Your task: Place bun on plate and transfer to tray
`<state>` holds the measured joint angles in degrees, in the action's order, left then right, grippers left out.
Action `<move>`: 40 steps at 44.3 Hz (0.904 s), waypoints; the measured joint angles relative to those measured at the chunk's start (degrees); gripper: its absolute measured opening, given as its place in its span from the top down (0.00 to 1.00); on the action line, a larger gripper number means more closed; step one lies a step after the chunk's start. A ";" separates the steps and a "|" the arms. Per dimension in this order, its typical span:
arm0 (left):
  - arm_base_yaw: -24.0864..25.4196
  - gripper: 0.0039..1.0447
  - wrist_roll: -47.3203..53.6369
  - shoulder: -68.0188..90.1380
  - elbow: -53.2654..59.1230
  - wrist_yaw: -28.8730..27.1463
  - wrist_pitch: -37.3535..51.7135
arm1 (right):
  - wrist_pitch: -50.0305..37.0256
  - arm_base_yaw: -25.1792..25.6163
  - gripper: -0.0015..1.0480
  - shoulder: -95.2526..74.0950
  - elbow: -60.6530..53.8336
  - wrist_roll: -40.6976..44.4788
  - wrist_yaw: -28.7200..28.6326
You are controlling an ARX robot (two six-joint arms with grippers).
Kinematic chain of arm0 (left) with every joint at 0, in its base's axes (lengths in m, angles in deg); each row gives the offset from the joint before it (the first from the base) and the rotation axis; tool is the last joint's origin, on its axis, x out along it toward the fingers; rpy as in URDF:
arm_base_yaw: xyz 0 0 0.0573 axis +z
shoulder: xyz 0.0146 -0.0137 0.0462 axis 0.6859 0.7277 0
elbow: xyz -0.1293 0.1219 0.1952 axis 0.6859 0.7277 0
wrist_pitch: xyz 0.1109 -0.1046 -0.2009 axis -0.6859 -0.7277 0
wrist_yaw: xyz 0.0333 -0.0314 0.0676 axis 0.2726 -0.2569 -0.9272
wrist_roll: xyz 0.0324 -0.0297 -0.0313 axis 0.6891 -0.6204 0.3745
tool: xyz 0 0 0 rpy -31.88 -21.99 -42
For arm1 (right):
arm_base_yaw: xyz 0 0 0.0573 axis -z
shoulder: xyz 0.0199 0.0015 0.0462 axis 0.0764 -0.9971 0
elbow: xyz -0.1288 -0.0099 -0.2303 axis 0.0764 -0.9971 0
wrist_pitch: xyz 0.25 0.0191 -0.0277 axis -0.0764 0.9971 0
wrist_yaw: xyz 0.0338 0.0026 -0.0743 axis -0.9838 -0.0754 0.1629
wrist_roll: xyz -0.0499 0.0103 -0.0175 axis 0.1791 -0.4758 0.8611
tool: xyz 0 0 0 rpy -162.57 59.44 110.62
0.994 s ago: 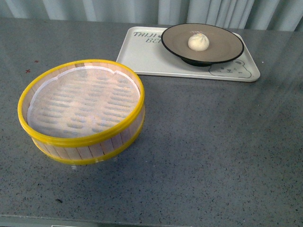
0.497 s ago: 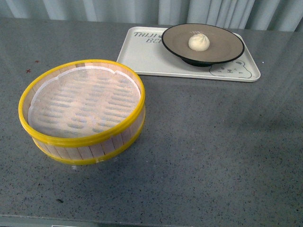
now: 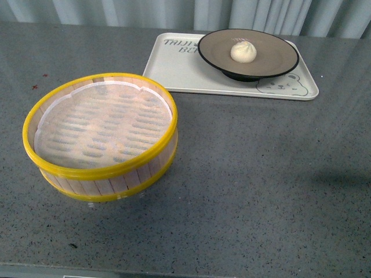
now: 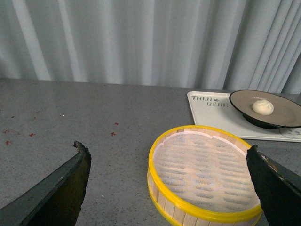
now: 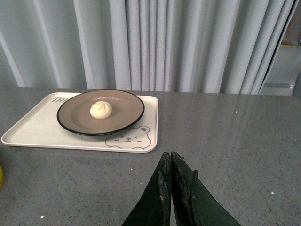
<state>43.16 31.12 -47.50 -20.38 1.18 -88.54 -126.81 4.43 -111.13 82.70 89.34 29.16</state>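
The white bun (image 3: 243,51) (image 4: 263,107) (image 5: 101,109) rests in the middle of the brown, black-rimmed plate (image 3: 217,49) (image 4: 284,113) (image 5: 75,117). That plate stands on the cream tray (image 3: 174,66) (image 4: 207,106) (image 5: 33,129) at the far side of the table. Neither arm shows in the front view. My left gripper (image 4: 167,153) is open, its jaws wide apart above the bamboo steamer, holding nothing. My right gripper (image 5: 168,156) is shut and empty, hanging over bare table well short of the tray's bear corner.
A round bamboo steamer (image 3: 101,136) (image 4: 207,174) with yellow rims and a white liner stands empty at the near left. Grey speckled tabletop (image 3: 261,174) lies between it and the tray. Pale curtains (image 5: 155,42) hang behind the table.
A faint shadow at the right of the table has drifted toward the near right edge. Bun, plate, tray and steamer have not moved.
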 joint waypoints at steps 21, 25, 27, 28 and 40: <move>0.00 0.06 0.02 0.00 0.00 0.00 0.00 | 16.28 0.00 0.98 18.62 -1.62 -0.02 0.00; 0.00 0.06 0.02 0.00 0.00 0.00 0.00 | 19.21 0.00 0.98 21.77 -1.62 -0.02 0.00; 0.00 0.06 0.02 0.00 0.02 0.00 0.00 | 20.46 0.00 0.98 23.12 -1.62 -0.02 0.00; 0.00 0.06 0.00 0.00 0.02 0.00 0.00 | 21.07 0.00 0.98 23.76 -1.62 -0.02 0.00; 0.00 0.06 0.02 0.00 0.00 0.00 0.00 | 27.67 0.00 0.98 30.64 -1.62 -0.02 0.00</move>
<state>43.16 31.14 -47.50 -20.38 1.18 -88.54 -99.14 4.43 -80.48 81.08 89.32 29.16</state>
